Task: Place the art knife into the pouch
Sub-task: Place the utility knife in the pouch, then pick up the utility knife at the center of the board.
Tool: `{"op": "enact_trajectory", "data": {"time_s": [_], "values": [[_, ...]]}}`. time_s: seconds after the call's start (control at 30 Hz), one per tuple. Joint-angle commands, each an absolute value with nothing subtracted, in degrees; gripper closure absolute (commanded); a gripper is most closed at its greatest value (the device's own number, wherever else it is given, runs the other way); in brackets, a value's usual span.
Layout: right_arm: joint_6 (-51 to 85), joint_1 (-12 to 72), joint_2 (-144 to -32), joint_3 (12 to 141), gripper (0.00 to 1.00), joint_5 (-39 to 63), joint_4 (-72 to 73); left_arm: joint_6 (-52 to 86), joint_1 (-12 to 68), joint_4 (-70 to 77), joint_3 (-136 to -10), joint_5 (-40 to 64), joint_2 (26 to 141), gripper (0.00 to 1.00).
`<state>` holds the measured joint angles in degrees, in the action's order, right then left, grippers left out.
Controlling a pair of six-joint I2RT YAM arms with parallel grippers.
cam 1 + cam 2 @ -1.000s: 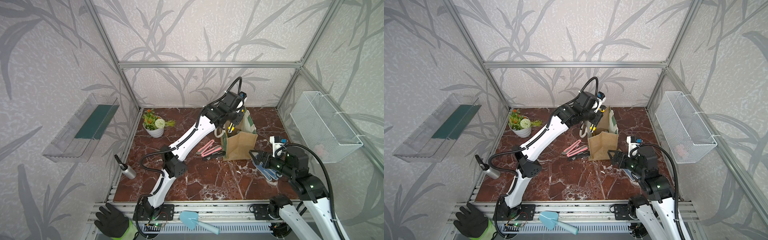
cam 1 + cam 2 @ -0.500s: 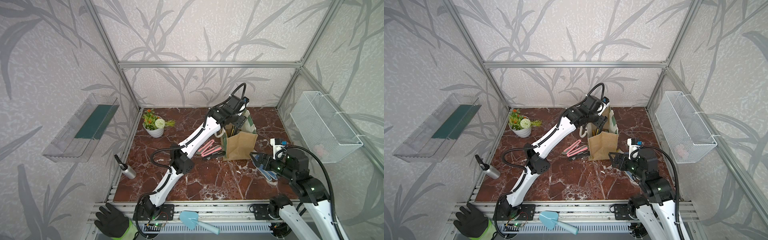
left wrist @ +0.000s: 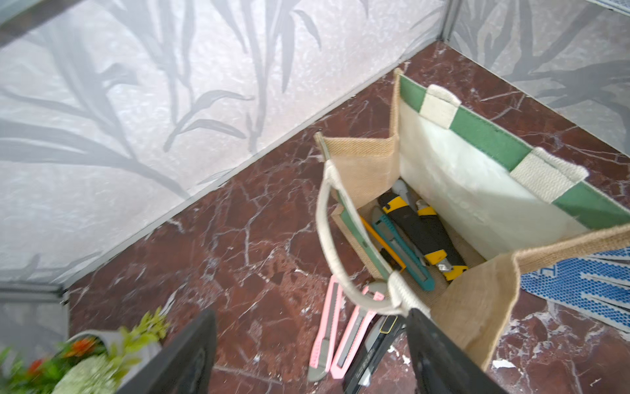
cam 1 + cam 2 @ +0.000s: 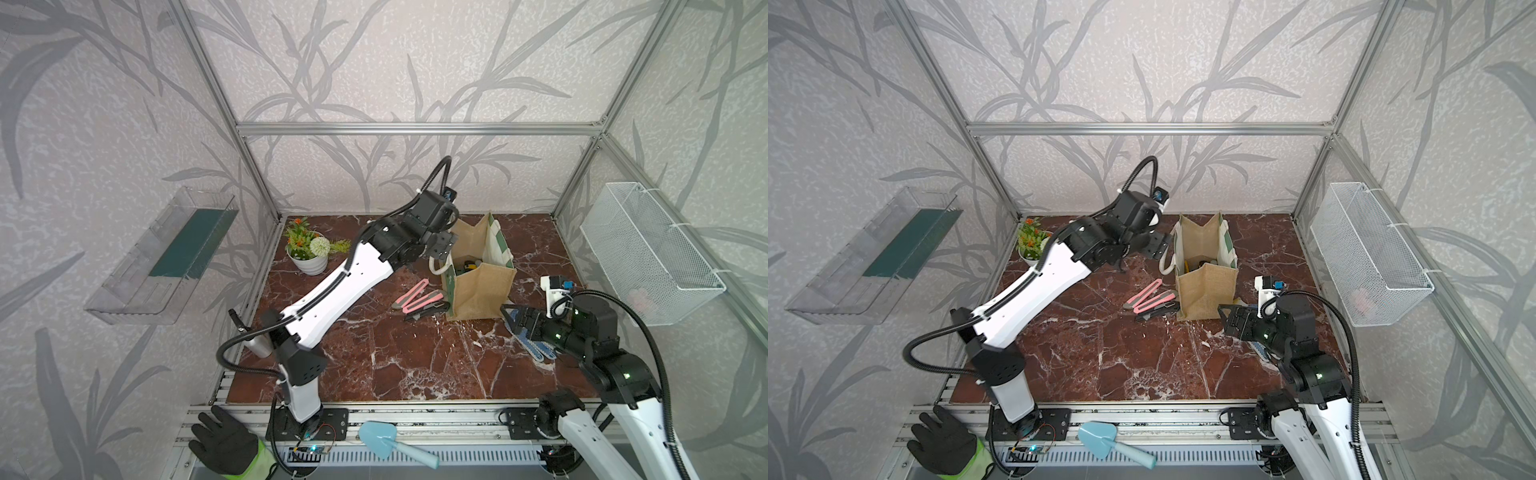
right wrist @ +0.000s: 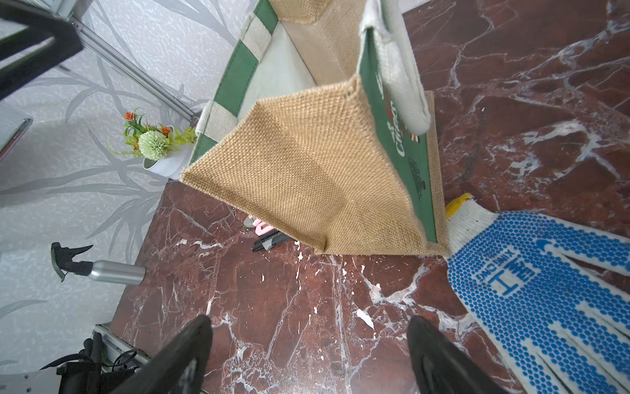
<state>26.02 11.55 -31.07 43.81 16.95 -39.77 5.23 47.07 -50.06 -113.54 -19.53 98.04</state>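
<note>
While upright, pouch (image 3: 470,191) with several art knives (image 3: 419,235) inside; left fingers (image 3: 439,354), right fingers (image 5: 439,358) spread, empty.

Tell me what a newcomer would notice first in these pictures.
The tan pouch stands open toward the back of the marble table, with several utility knives inside. The left gripper hovers open by its rope handle, and two pink knives lie on the table beside it.

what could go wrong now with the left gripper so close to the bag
1. The open left gripper sits right by the rope handle; a finger could snag it and tip the pouch.
2. The pink knives lie right beside the pouch, so grasping them may shove it.
</note>
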Motion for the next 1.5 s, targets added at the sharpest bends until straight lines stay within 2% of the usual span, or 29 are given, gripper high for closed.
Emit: {"op": "enact_trajectory", "data": {"time_s": [0.0,0.13,0.27,0.47,0.87,1.47], "values": [[24.60,11.43,-30.67,45.93,0.10,16.19,-41.14,11.33,44.58,-46.38,-102.66,-25.42,92.57,0.24],[24.15,11.43,-30.64,45.90,0.10,16.01,-41.48,17.29,37.35,-43.47,-88.69,-19.92,86.12,0.34],[24.24,11.43,-30.96,45.23,0.10,16.01,-41.35,18.98,33.17,-39.90,-77.87,-16.21,83.88,0.35],[24.60,11.43,-31.46,44.21,0.10,16.26,-41.30,18.06,30.16,-35.47,-71.48,-11.52,89.42,0.35],[26.61,11.43,-31.03,43.69,0.10,17.58,-40.13,12.97,30.29,-35.92,-77.36,-5.45,104.17,0.35],[26.60,11.43,-31.20,43.73,0.10,16.05,-41.28,12.92,33.33,-35.15,-78.13,-3.16,111.17,0.43]]}}
